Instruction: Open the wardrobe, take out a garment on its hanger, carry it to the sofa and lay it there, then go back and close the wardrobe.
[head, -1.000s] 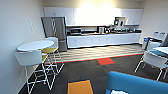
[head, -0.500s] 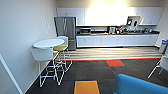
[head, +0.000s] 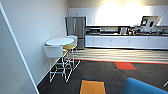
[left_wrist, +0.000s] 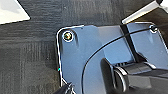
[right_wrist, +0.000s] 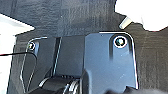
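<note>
1. Head view looks across a break room with dark grey carpet (head: 100, 72); an orange carpet tile (head: 92, 87) lies near the bottom edge and a red tile (head: 125, 65) lies further out.
2. Sofa (head: 143, 87): bright blue, just a curved corner of it at the lower right, beside the orange tile.
3. Round white tabletop (head: 60, 41) stands against the left wall (head: 37, 32), on thin legs.
4. White chair (head: 54, 52) on wire legs sits at the near side of the tabletop; a yellow-seated chair (head: 69, 47) sits just behind it.
5. Steel fridge (head: 76, 28) stands at the far wall, behind the round tabletop.
6. White cabinets (head: 125, 42) run right from the fridge, with a microwave (head: 94, 31) and small items too blurred to name on top.
7. Pale striped floor (head: 120, 54) lies between the cabinets and the carpet.
8. Left wrist view: robot's dark plate over grey carpet; left end effector state cannot be told.
9. Right wrist view: same plate over carpet, a white rounded shape (right_wrist: 142, 12) at one corner, unclear what; right end effector state cannot be told.
</note>
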